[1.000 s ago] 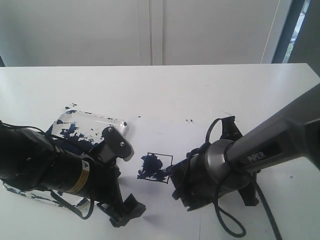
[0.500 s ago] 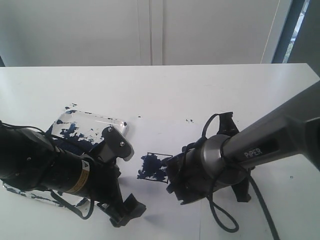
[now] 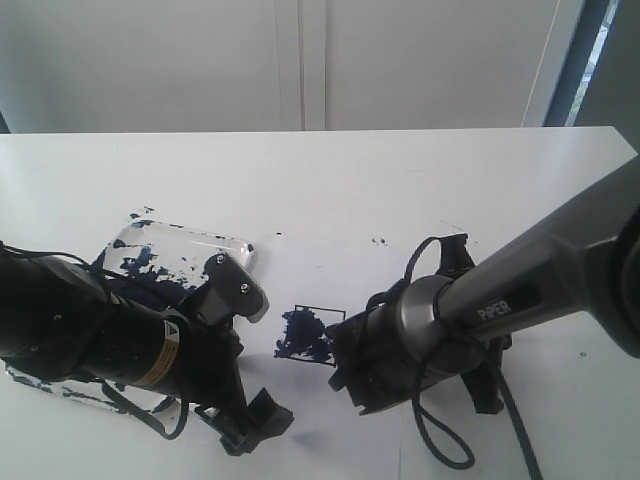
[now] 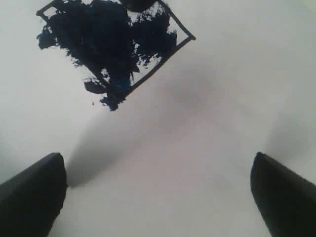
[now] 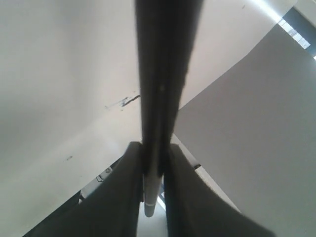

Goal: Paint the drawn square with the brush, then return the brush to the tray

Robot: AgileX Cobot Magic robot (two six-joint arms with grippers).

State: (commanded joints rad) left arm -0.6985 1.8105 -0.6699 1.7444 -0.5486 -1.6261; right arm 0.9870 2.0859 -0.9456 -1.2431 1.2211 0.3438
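The brush (image 5: 165,74) is sitting clamped in the right tool (image 5: 152,150), its black shaft running straight out between the 2 fingers (image 5: 123,197), so that tool is gripping it firmly and steering it like a pen. In the exterior view the brush itself is hiding behind the bulky wrist, which is crowding one side of the drawn square (image 3: 318,332), presumably so the tip can be working the surface there. The square is showing heavy dark blue across most of its area, some of it straying past the outline, while patches near the border are looking bare, so I'm judging the painting as well along but not finished. The left tool (image 4: 158,197) is hanging low just beside the square with its fingers spread wide and nothing between them, seemingly parked out of the way. The tray (image 3: 185,240), smeared with blue, is lying on the bench (image 3: 400,180) partly under the left arm, waiting for the brush's return.
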